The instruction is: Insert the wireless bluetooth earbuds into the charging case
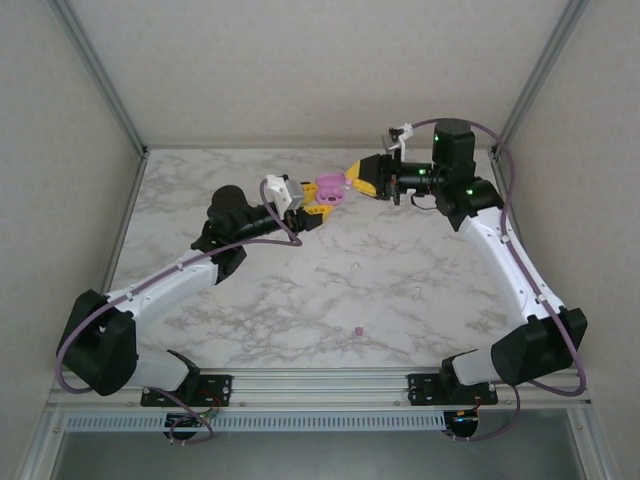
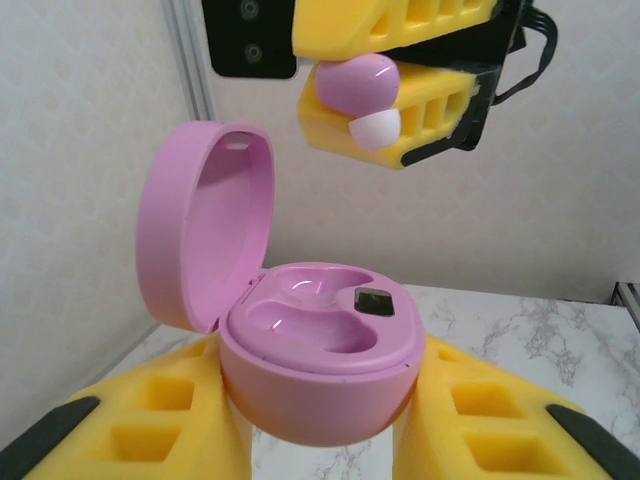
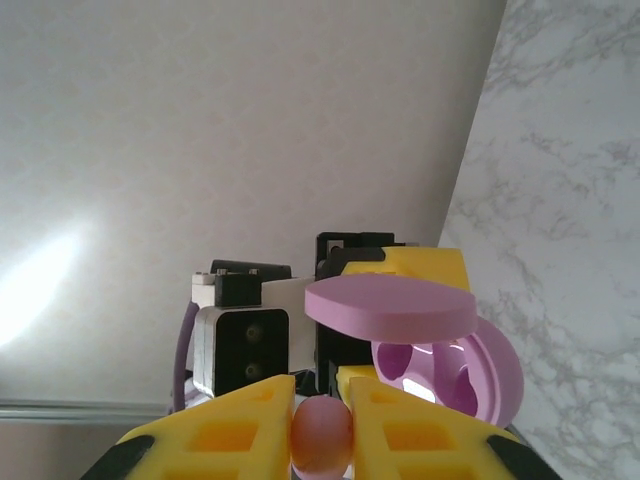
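My left gripper (image 1: 316, 204) is shut on the base of a pink charging case (image 2: 320, 360), held up off the table with its lid (image 2: 205, 225) swung open. Both wells in the case look empty. My right gripper (image 3: 322, 425) is shut on a pinkish earbud (image 3: 322, 435). From the left wrist, that earbud (image 2: 360, 82) hangs just above and behind the open case, a white tip (image 2: 376, 128) poking out below it. From above, the right gripper (image 1: 354, 181) meets the case (image 1: 328, 187) near the back middle of the table.
A loose pink earbud (image 1: 358, 330) lies on the marble table (image 1: 250, 300) toward the front middle. Two faint pale specks, perhaps white buds (image 1: 355, 268) (image 1: 418, 292), lie mid-table. Enclosure walls and metal posts (image 1: 100, 75) close in the back and sides.
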